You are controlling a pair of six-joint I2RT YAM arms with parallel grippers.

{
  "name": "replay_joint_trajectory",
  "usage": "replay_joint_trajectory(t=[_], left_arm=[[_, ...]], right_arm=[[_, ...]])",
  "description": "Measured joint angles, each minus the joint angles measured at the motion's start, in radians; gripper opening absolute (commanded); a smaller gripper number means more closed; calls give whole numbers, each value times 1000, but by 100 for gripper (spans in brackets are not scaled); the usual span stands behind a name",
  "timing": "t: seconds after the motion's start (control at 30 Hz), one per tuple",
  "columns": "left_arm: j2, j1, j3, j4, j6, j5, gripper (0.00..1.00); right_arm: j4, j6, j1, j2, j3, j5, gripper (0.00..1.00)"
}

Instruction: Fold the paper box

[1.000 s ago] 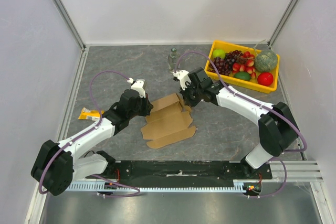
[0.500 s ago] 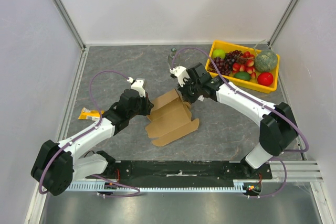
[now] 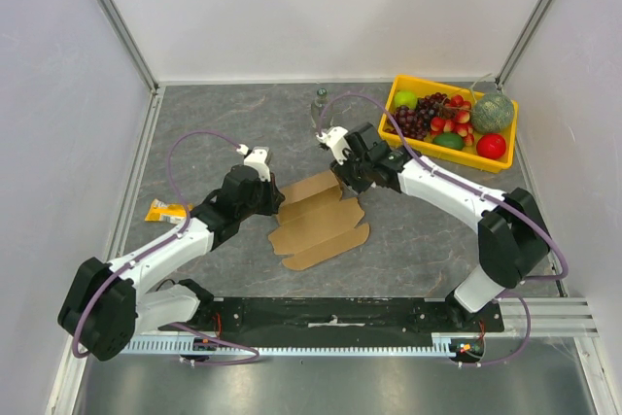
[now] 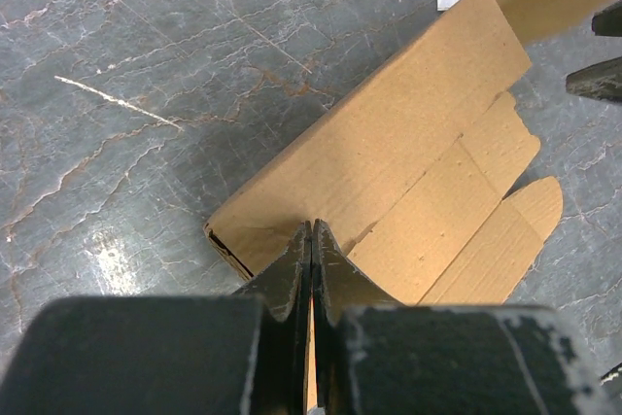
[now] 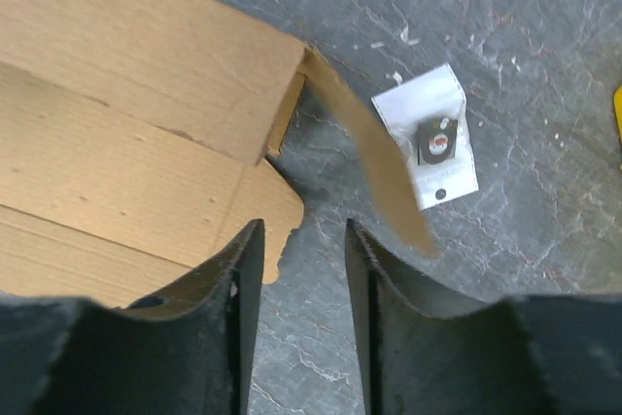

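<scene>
The paper box (image 3: 316, 225) is a brown cardboard sheet with flaps, partly folded up at the table's middle. My left gripper (image 3: 275, 203) is at its left end. In the left wrist view the fingers (image 4: 292, 269) are pressed together with a thin cardboard edge between them, and the box (image 4: 408, 153) stretches away beyond. My right gripper (image 3: 342, 180) hovers over the box's far right end. It (image 5: 298, 225) stands open over bare table, with the box (image 5: 126, 143) to its left and a raised flap (image 5: 374, 157) blurred to its right.
A yellow tray (image 3: 397, 94) of fruit stands at the back right, a small clear bottle (image 3: 320, 104) behind the right gripper. A small white bag (image 5: 432, 138) lies by the box's end. A yellow packet (image 3: 165, 209) lies at the left. Walls enclose three sides.
The right gripper, shut on the box's far end and lifting it half a second ago, has opened. The box's end flap has sprung back, but its back wall still stands up. The left gripper has stayed shut in place.
</scene>
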Motion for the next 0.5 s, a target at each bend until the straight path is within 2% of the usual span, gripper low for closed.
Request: replay_joint_trajectory(t=[0.07,0.13,0.33,0.5], left_arm=[[4,0,0,0,0,1,2],[5,-1,0,1,0,2,2],[6,-2,0,2,0,2,2],[6,-2,0,2,0,2,2]], right_arm=[[28,13,0,-10,-36,27,47],[51,34,0,-39,-82,45,42],[193,134,-5,-187,-219,-11,14],[349,231,-8,-207,-334,-82,3]])
